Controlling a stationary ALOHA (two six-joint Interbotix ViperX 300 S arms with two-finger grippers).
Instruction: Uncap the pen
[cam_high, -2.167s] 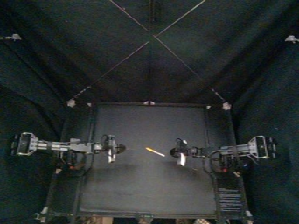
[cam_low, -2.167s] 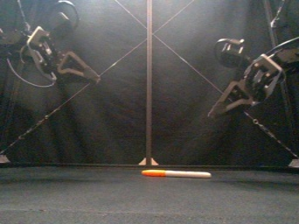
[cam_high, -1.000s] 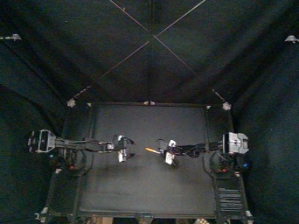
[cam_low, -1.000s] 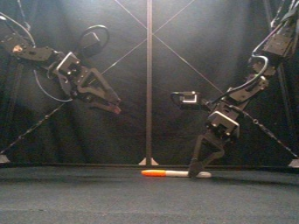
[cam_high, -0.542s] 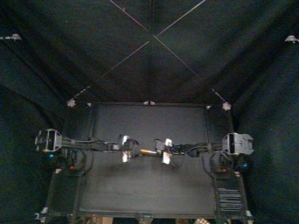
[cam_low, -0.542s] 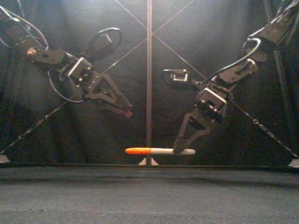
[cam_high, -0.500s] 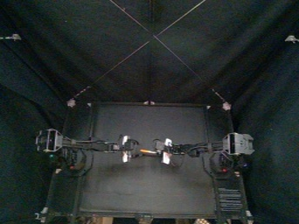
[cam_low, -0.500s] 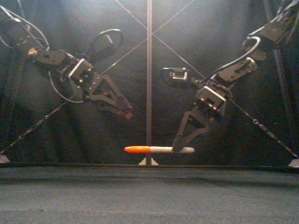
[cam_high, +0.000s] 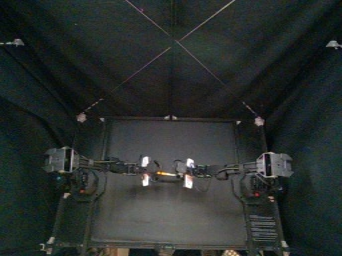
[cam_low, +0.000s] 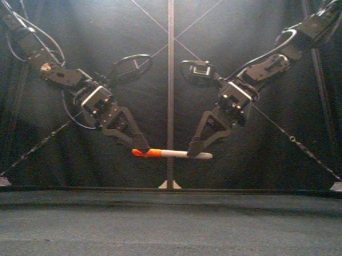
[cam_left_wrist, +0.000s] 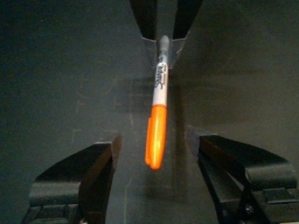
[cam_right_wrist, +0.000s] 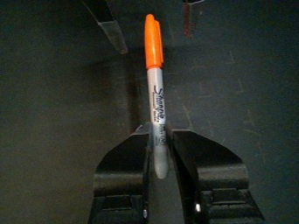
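Hanging in mid-air at centre, the pen (cam_low: 181, 154) lies left-right, its grey end pinched by the right gripper (cam_low: 205, 152). Its orange cap (cam_low: 150, 153) points left, between the spread jaws of the left gripper (cam_left_wrist: 158, 144), touching neither.

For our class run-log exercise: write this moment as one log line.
phase: pre-uncap | pen: level, off table | right gripper: shut on barrel | left gripper: jaws open around orange cap
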